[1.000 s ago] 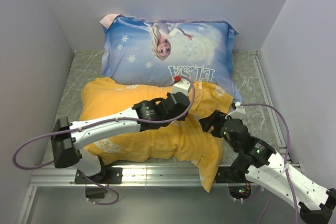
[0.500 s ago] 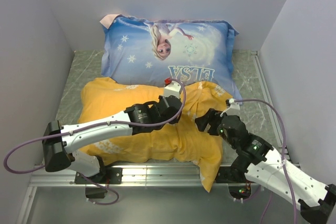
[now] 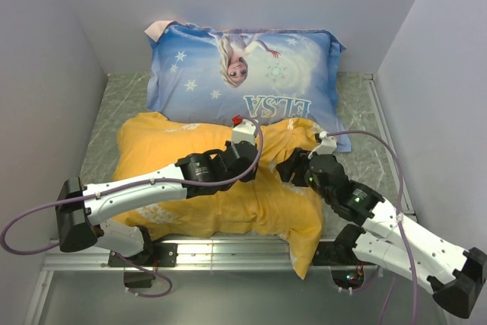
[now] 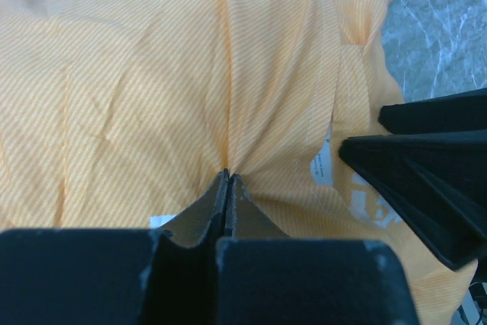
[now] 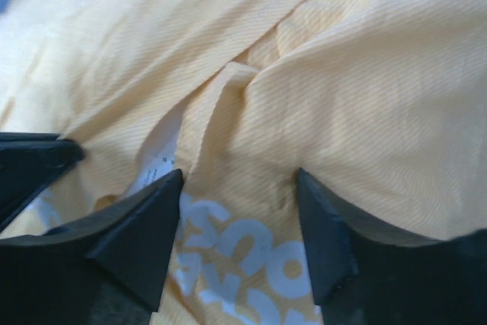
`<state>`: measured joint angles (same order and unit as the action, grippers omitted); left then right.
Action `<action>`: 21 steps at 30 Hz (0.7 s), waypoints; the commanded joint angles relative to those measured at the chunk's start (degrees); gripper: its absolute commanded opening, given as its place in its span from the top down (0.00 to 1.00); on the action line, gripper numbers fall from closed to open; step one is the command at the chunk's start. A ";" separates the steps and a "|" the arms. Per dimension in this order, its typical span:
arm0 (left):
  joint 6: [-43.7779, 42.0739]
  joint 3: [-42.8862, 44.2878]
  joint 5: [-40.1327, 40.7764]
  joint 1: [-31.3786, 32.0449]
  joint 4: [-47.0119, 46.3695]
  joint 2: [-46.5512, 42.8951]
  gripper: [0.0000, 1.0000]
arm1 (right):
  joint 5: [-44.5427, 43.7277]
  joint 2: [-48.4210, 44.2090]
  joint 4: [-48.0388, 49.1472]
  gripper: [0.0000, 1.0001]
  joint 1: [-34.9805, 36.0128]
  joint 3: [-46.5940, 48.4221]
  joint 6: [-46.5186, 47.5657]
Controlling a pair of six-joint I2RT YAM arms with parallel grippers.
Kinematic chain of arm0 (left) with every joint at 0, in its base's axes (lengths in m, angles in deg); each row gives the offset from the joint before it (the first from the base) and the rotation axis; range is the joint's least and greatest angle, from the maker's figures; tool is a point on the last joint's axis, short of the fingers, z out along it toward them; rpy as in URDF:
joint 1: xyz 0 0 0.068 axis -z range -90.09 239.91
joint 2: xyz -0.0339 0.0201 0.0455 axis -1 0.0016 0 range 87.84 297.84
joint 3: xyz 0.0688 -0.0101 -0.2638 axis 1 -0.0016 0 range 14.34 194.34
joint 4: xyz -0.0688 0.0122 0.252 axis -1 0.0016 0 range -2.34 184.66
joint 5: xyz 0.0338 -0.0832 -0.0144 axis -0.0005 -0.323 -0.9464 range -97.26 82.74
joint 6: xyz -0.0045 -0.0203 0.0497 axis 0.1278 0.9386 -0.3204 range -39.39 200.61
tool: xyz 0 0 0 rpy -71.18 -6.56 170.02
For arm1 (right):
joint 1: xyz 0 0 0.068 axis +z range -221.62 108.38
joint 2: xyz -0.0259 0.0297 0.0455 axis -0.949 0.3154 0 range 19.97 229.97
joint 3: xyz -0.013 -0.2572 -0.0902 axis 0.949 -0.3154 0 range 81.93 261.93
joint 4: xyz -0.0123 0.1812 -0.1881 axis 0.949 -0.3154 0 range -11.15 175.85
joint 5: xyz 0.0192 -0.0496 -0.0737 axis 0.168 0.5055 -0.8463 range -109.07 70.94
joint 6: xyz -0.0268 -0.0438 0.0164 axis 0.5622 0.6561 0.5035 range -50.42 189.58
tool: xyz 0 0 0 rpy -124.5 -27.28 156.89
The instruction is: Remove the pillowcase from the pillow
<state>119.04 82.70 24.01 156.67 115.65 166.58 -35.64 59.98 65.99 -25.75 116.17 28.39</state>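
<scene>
The yellow-orange pillowcase (image 3: 183, 150) with white lettering lies across the near half of the table and hides the white pillow inside it. My left gripper (image 3: 249, 156) is shut on a pinched fold of the pillowcase (image 4: 228, 112) near its middle; the cloth gathers into the closed jaws. My right gripper (image 3: 288, 168) is open just to the right of it, its fingers (image 5: 137, 234) spread over the lettered cloth (image 5: 251, 256) beside a small white label (image 5: 156, 169). The right gripper's fingers (image 4: 411, 173) show in the left wrist view.
A blue Elsa-printed pillow (image 3: 243, 74) lies at the back against the wall. Grey walls close in left, right and back. A corner of the pillowcase (image 3: 304, 253) hangs over the metal front rail (image 3: 228, 253).
The right gripper has moved toward the back-left over the pillowcase, the left gripper left and slightly toward the front. The left gripper stays shut on the cloth, pulling the fold along; the right gripper has come closer beside it.
</scene>
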 commanded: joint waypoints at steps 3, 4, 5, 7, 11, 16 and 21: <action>-0.73 0.46 0.46 -0.32 0.40 -0.61 1.00 | -1.44 3.06 2.37 0.40 0.01 2.68 0.58; -0.90 0.46 0.29 -0.40 0.14 -0.17 1.00 | -1.53 2.97 2.45 0.41 0.01 2.59 0.67; -0.99 0.29 0.11 -0.58 -0.30 0.01 1.00 | -1.79 2.53 2.19 0.43 0.01 2.50 0.76; -1.17 0.02 -0.15 -1.37 -0.65 0.36 1.00 | -3.80 2.18 0.45 0.80 0.01 2.67 0.41; -1.34 -2.69 -2.25 -6.02 -1.79 -0.95 1.00 | -11.45 -1.32 -11.23 1.00 -1.65 1.72 -3.54; -0.12 -8.58 -5.07 -17.88 -3.29 -7.79 1.00 | -8.13 -7.66 -14.86 1.00 -9.99 -2.77 -4.60; 1.46 -13.86 -5.87 -27.62 -1.71 -14.83 1.00 | -5.22 -8.55 -14.86 1.00 -15.72 -2.16 -4.51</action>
<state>120.55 71.16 14.17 134.86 109.24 156.07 -40.10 50.71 54.19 -39.37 113.46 24.13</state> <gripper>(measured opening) 0.012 0.007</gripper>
